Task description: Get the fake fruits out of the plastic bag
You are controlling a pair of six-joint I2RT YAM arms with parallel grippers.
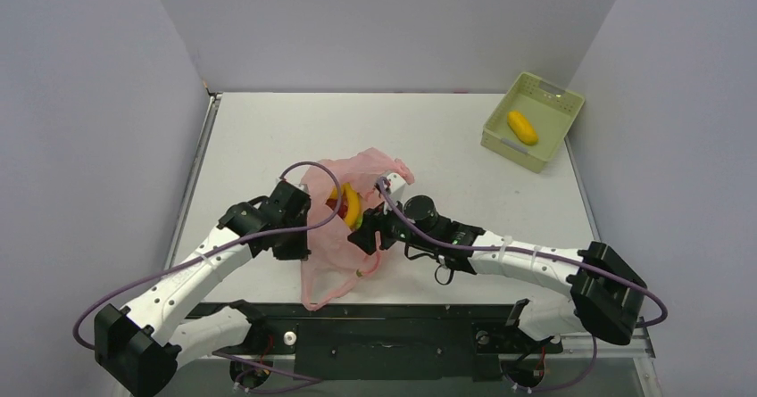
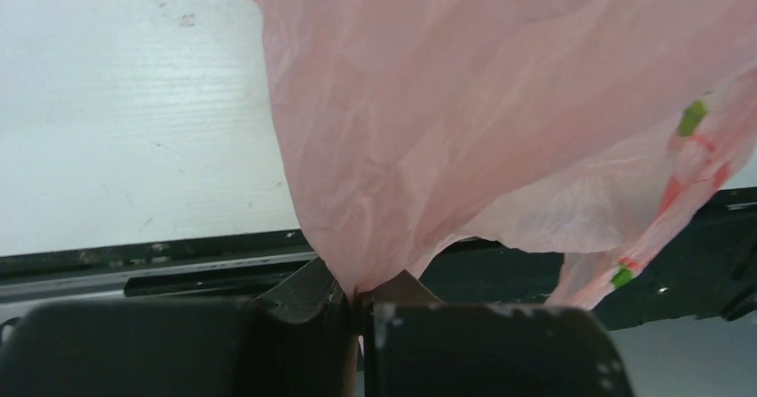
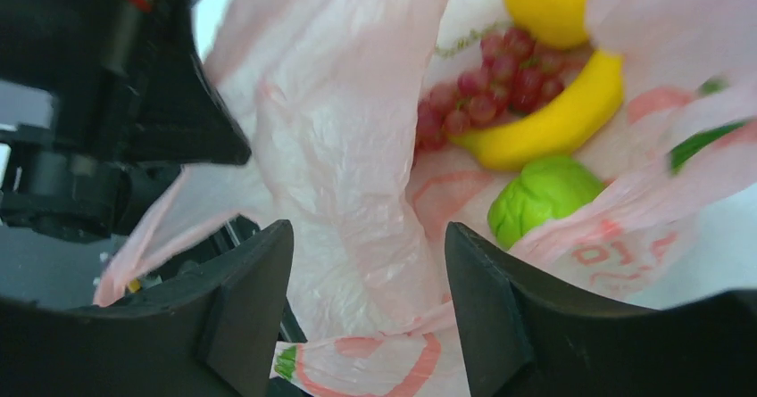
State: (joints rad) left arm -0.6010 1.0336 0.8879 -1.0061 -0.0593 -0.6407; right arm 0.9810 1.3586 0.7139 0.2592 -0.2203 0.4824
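Two risks, as I judge them. My left gripper (image 2: 361,290), clamped on a fold of the pink plastic bag (image 2: 464,103), could lose the thin film and let the mouth collapse. My right gripper (image 3: 366,245), wide apart and empty, could snag the film just ahead. Inside the bag beyond it: green fruit (image 3: 540,196), banana (image 3: 553,120), grape bunch (image 3: 486,89) and yellow fruit (image 3: 546,0), glossy and heaped together.

Pink bag (image 2: 491,103), red-and-green print; yellow banana (image 3: 553,120), dark red grapes (image 3: 486,94), green fruit (image 3: 540,196).

The thin translucent pink plastic bag (image 2: 428,103) is crinkled and softly shiny. The yellow plastic banana (image 3: 553,120) and dark red grape bunch (image 3: 486,94) inside look smooth and glossy. The white table (image 2: 134,103) is matt and faintly grained; the pale green slotted basket (image 1: 553,92) at one o'clock is matt plastic.
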